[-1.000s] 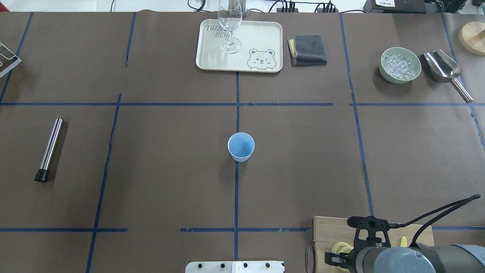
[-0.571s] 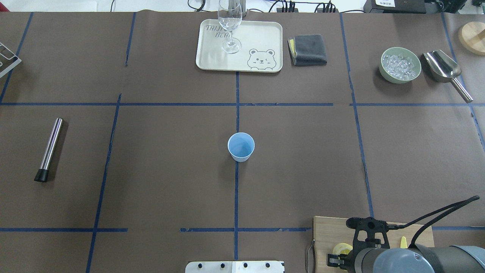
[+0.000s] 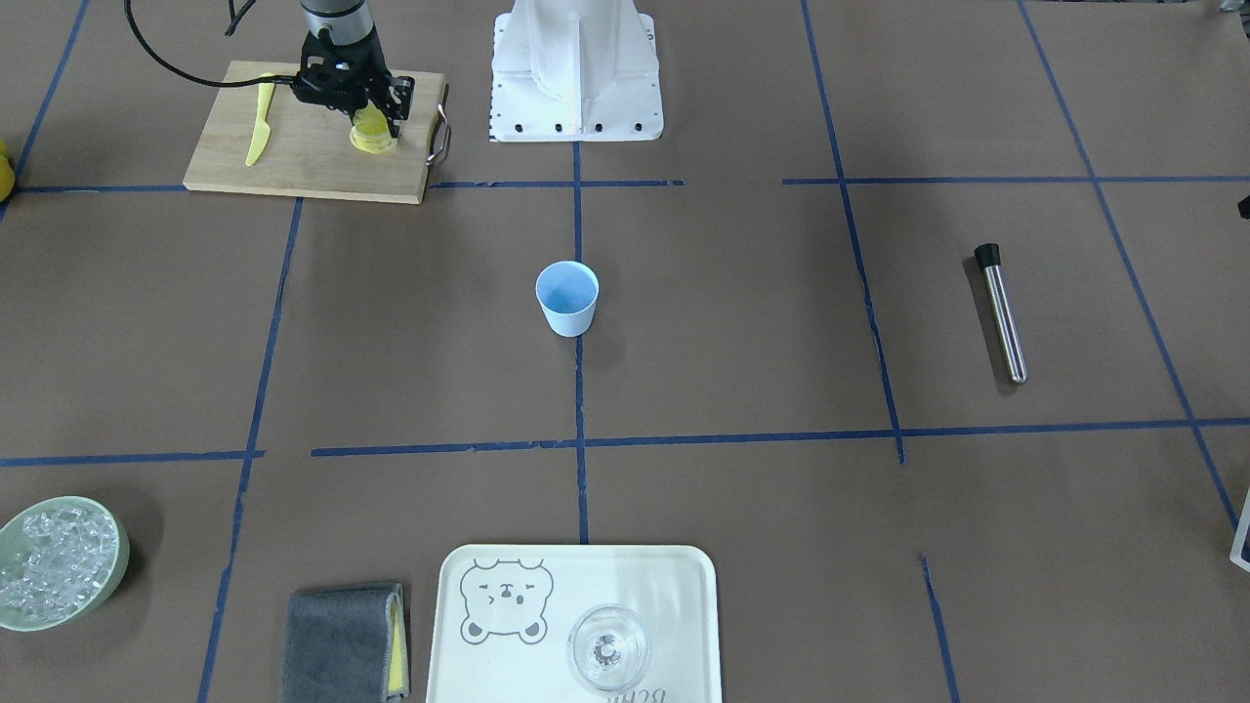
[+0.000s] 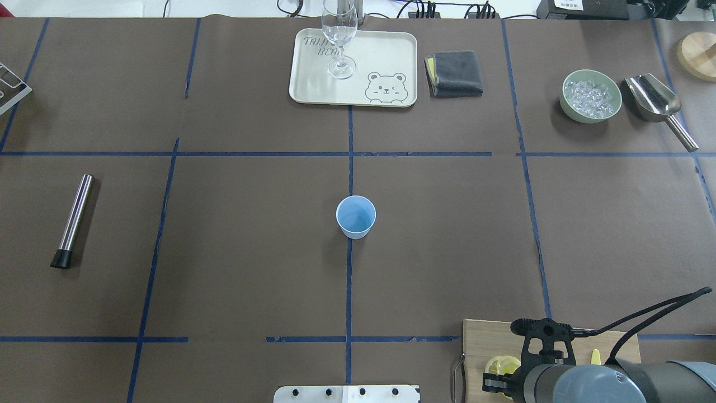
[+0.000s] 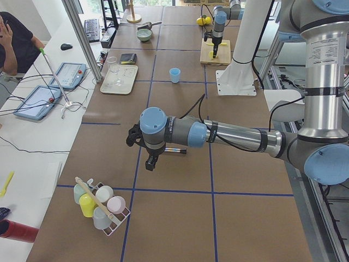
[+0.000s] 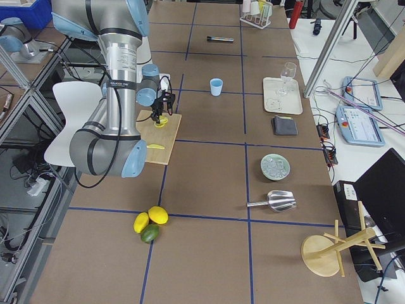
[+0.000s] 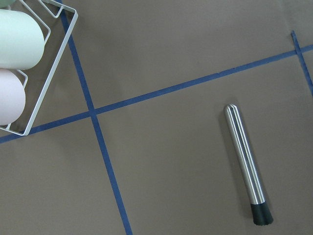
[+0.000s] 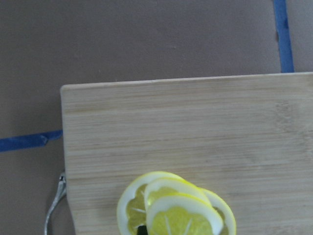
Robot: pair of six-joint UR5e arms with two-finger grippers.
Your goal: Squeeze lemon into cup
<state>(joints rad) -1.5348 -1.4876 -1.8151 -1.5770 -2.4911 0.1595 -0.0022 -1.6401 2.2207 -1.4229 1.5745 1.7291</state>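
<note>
The pale blue cup [image 4: 356, 217] stands upright at the table's middle, also in the front-facing view [image 3: 567, 298]. Several lemon slices [image 8: 176, 210] lie stacked on the wooden cutting board [image 8: 195, 127] at the near right [image 4: 502, 365]. My right gripper [image 3: 372, 117] points down over the stack, and its fingers look closed on the rim of the top slice, held just above the others. My left gripper [image 5: 147, 164] hangs above the table's left part, near the steel muddler [image 7: 244, 161]. It shows only in the left side view, so I cannot tell its state.
A yellow knife [image 3: 259, 127] lies on the board beside the slices. Far side: tray [image 4: 386, 50] with a wine glass [image 4: 340, 39], grey cloth [image 4: 454, 73], green bowl of ice [image 4: 591, 95], steel scoop [image 4: 654, 101]. A rack of cups [image 5: 101, 204] stands at the left end.
The right gripper's fingers have drawn in around the lemon slices and the wrist has risen slightly. The cup has not moved.
</note>
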